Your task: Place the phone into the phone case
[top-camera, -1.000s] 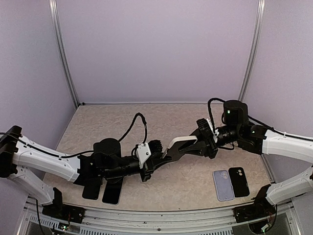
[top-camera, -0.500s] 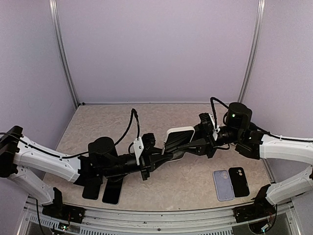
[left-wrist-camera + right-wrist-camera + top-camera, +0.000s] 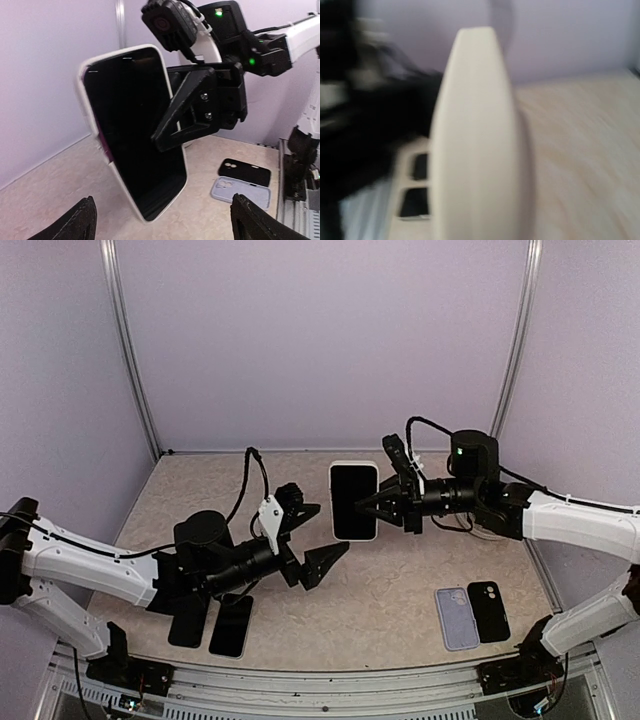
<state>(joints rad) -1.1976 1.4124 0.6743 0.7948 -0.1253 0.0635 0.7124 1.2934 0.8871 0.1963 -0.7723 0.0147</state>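
Half a second ago both pincers met on the phone near the middle. Now the left pincer (image 3: 318,538) has let go and backed toward 11 o'clock, while the right pincer (image 3: 368,506) has swung the phone (image 3: 352,502) upright, its screen facing the overhead camera. The right pincer is clenched on the phone's right-hand long edge and holds it in the air just past centre toward 12 o'clock. The left pincer is released, jaws spread wide and apart from the phone, its tips aimed toward 2 o'clock.

The left wrist view gives what the overhead cannot. A black triangular finger (image 3: 192,112) lies across the right side of the glass, and the phone slants in that view. A thin purple strip shows at its left edge, beside the white shell (image 3: 81,82) that rims the glass. Whether the phone sits fully home in that shell I cannot tell. The right wrist view is blurred and shows only the shell edge-on, a smooth cream band with a rounded top.

Open room lies all round the held phone, well clear of the walls and above the mottled beige worktop (image 3: 400,580). At 4 o'clock, near the front edge, a lilac case (image 3: 453,618) and a black case (image 3: 488,610) lie side by side, camera cut-outs at their far ends. At 7 o'clock two dark flat slabs (image 3: 230,625) lie beneath the left arm.
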